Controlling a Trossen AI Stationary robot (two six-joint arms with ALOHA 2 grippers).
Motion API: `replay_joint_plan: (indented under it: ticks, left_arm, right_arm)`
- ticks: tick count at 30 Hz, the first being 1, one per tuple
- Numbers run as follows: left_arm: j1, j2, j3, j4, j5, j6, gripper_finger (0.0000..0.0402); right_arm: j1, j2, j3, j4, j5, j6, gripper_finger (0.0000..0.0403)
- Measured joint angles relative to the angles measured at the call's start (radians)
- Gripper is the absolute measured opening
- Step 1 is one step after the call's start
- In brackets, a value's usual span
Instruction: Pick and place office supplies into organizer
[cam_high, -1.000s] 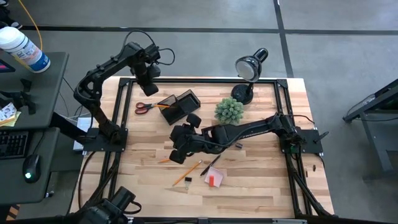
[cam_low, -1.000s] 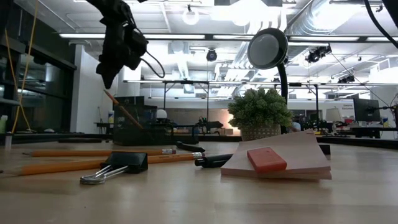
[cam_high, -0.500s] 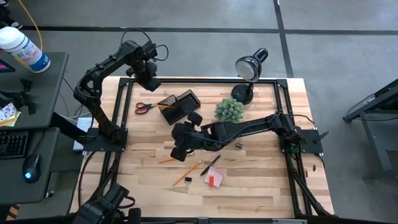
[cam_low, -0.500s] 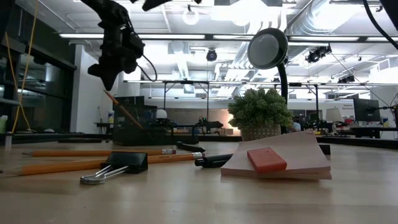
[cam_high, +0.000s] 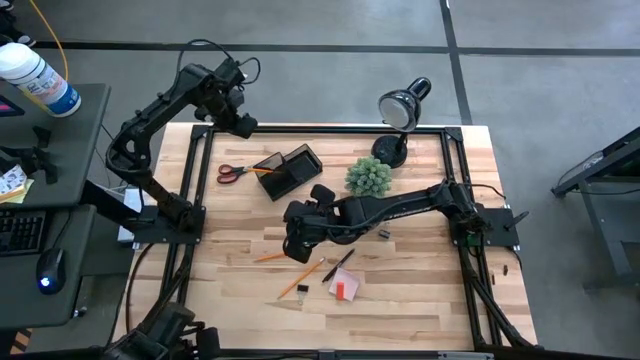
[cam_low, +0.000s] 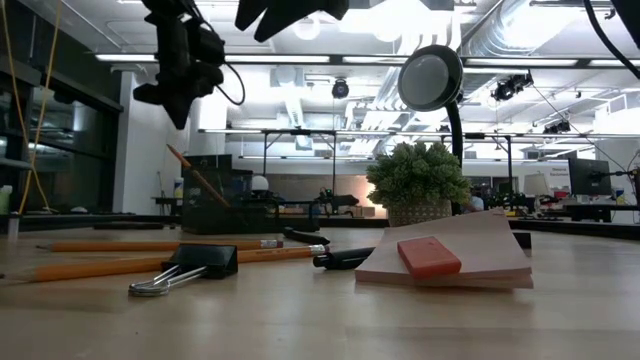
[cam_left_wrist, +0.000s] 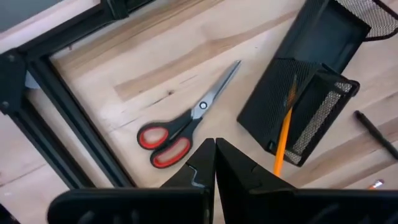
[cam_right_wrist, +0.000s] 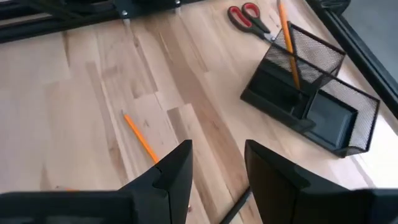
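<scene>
**One pencil in, the rest still out on the wood**

Wooden worktop (cam_high: 420, 290) below me, and most of the job is still spread across it. Look at the organizer (cam_high: 291, 170), the dark mesh box toward the far left of the boards: one orange pencil (cam_right_wrist: 288, 42) stands tilted in its tall compartment, and that is the only thing I can see inside it. The lower tray beside that compartment looks bare from my right wrist.

Now the leftovers. Scissors (cam_high: 234, 172) lie flat just beside the organizer, on its left, not in it. A loose pencil (cam_high: 268, 257) sits on the boards near my right hand, a second pencil (cam_high: 300, 276) a little nearer the front, a black pen (cam_high: 340, 266) beside that. Binder clip (cam_low: 190, 266) and the pink sticky-note pad (cam_high: 345, 289) wait near the front edge too. Plant (cam_high: 369, 177) and lamp (cam_high: 402, 108) are no business of mine.

My right hand (cam_high: 303, 243) hangs over the middle of the worktop with its fingers (cam_right_wrist: 177, 165) apart and nothing between them; the loose pencil lies just ahead of it. My left hand (cam_high: 240, 122) is up over the far left corner, clenched on nothing, scissors and organizer in its wrist view.

My read: early days. One item placed, six or so to go, and the black pen between my right hand and the organizer looks the likeliest next pick.
</scene>
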Motion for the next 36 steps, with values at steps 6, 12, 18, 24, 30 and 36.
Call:
replay_joint_plan:
  ticks: [6,12,18,24,30,36]
  left_arm:
    - [-0.023,-0.068,-0.142,0.067,0.043,-0.076,0.0001]
    - [-0.035,-0.205,-0.408,0.285,0.047,-0.264,0.0001]
    - [-0.034,-0.327,-0.558,0.489,-0.026,-0.465,0.0001]
    - [-0.041,-0.348,-0.581,0.513,-0.083,-0.53,0.0001]
    - [-0.111,-0.353,-0.581,0.492,-0.194,-0.614,0.0001]
    - [-0.177,-0.353,-0.581,0.373,-0.288,-0.865,0.0001]
  right_arm:
    - [0.0,0.0,0.0,-0.017,0.002,-0.041,0.0139]
    - [-0.018,0.0,0.0,-0.022,-0.017,-0.097,0.0139]
    - [-0.069,0.0,0.0,-0.021,-0.095,-0.174,0.0139]
    - [-0.14,-0.022,-0.002,-0.009,-0.244,-0.229,0.0139]
    - [-0.194,-0.042,-0.001,0.002,-0.313,-0.39,0.0139]
    - [-0.258,-0.051,-0.001,0.0,-0.409,-0.503,0.0139]
